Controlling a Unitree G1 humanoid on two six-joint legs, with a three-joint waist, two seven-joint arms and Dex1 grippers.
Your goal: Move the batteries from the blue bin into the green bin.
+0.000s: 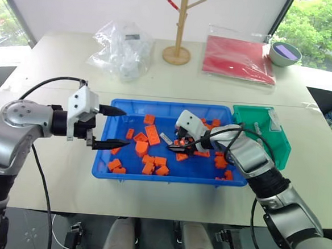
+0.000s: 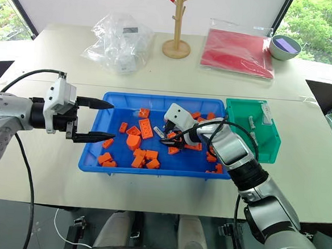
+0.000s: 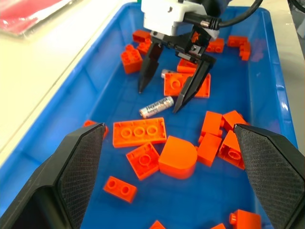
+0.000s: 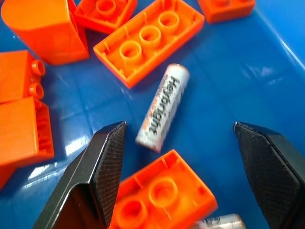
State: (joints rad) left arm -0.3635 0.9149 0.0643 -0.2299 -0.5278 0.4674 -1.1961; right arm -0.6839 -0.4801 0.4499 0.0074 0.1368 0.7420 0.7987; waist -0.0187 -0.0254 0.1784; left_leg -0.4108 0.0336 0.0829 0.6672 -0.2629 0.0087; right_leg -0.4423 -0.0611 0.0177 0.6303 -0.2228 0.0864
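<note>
The blue bin (image 1: 168, 179) sits mid-table with many orange bricks (image 1: 152, 134) in it. One battery (image 4: 162, 107) lies on its floor beside a flat brick, seen also from the left wrist (image 3: 156, 107). My right gripper (image 3: 158, 100) hangs open just above it, one finger on each side, not touching. A second battery (image 4: 219, 222) peeks out beside a brick near the right fingers. The green bin (image 1: 268, 129) stands against the blue bin's right end, with two silver-grey cylinders (image 2: 251, 126) inside. My left gripper (image 1: 126, 127) is open and empty over the blue bin's left end.
Behind the bins lie a crumpled clear plastic bag (image 1: 123, 47), a wooden peg stand (image 1: 180, 23), a red folder (image 1: 239, 58) and a grey bowl (image 1: 285, 53). The table's front edge runs just below the blue bin.
</note>
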